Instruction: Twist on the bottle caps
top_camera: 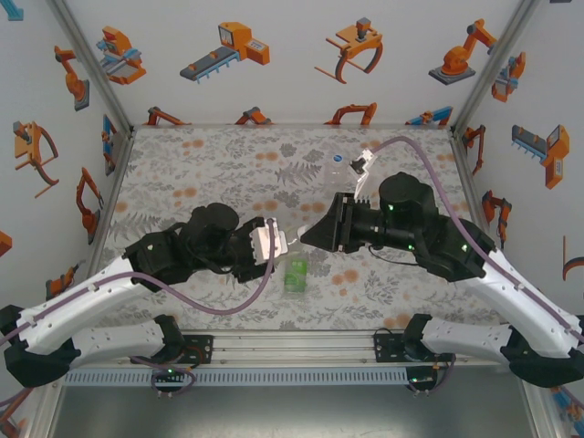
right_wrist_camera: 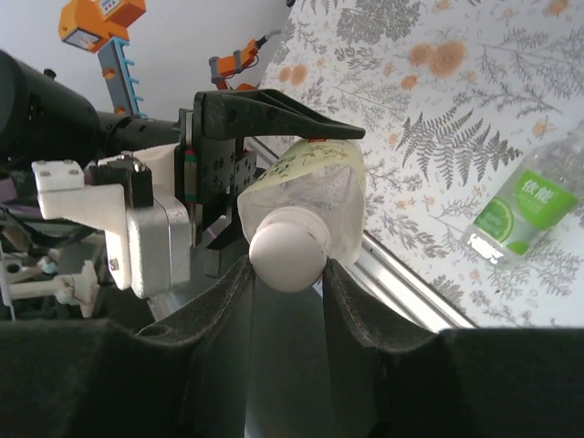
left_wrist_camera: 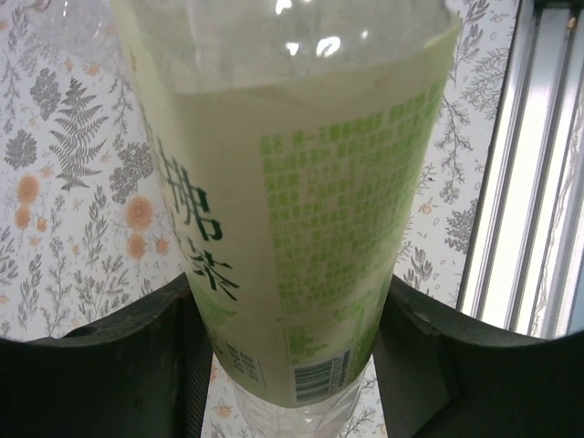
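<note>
- The white cap (right_wrist_camera: 287, 254) sits on the neck of the pale-labelled bottle (left_wrist_camera: 301, 201), which is held sideways above the bench (top_camera: 182, 173).
- The cap looks small, light, hard and slick, so it is best pinched across its side wall. The bottle looks thin and crushable, so it is best held at its labelled body.
- The right gripper (right_wrist_camera: 287, 274) is closed around the white cap.
- The left gripper (left_wrist_camera: 290, 306) clamps the bottle's body.
- A green-labelled bottle (top_camera: 295, 272) lies on the bench below.

My left gripper (left_wrist_camera: 292, 360) clamped on the pale yellow-green labelled bottle (left_wrist_camera: 301, 228), fingers (left_wrist_camera: 109, 370) at 7 and 5 o'clock; fern-print table (left_wrist_camera: 73, 182) at 9, metal rail (left_wrist_camera: 520, 201) at 3
</note>
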